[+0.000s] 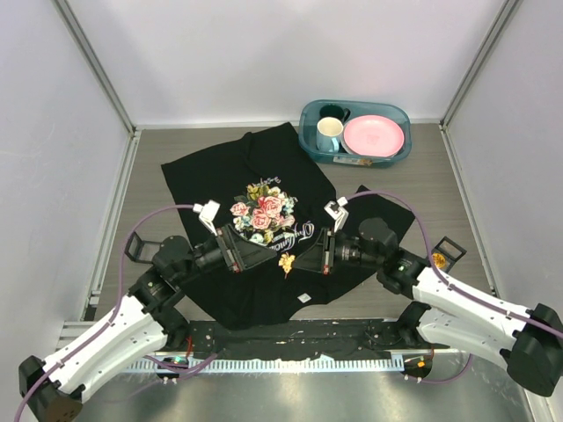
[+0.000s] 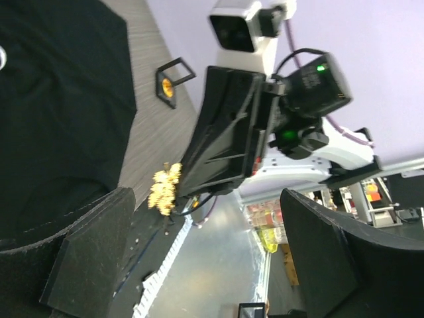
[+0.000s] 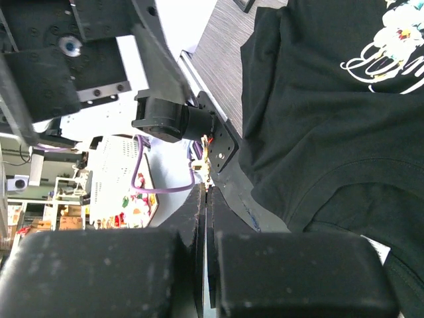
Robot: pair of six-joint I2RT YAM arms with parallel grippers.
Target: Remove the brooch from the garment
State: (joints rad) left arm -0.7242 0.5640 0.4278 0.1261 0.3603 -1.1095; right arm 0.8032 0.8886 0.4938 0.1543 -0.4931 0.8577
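The garment (image 1: 229, 176) is a black T-shirt with a pink-rose print (image 1: 264, 211), spread flat on the table; it also shows in the left wrist view (image 2: 53, 99) and the right wrist view (image 3: 318, 119). The brooch (image 1: 287, 262) is a small orange-yellow piece with a ragged outline held up above the shirt, between the two grippers; it also shows in the left wrist view (image 2: 164, 189). My right gripper (image 1: 301, 262) is shut, its tip holding the brooch. My left gripper (image 1: 264, 255) is open and empty, just left of the brooch (image 2: 212, 265).
A teal bin (image 1: 308, 145) at the back right holds a mug (image 1: 329, 134) and a pink plate (image 1: 374, 136). A small round orange object (image 1: 437, 258) lies on the table by the right arm. A white label (image 1: 303, 298) sits near the shirt's neckline. Walls enclose three sides.
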